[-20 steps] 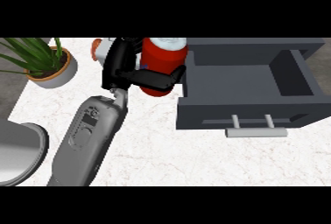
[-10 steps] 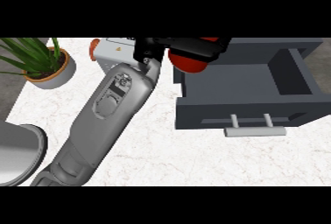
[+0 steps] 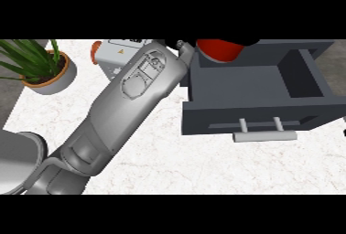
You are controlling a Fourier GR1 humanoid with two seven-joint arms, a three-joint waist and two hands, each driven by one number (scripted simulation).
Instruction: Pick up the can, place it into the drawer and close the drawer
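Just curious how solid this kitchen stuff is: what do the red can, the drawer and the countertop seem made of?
The can: smooth red, probably painted metal, though the look leaves plastic open. The drawer: flat matte dark grey, painted wood or metal; its handle is pale grey, metal-like. The countertop: white with faint veins, likely marble or similar stone.

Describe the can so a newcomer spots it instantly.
Find the open dark grey drawer on the counter's right side. At its back-left corner, against the view's top edge, the left hand holds the can. It is rounded and glossy red, unlike the pale box to its left.
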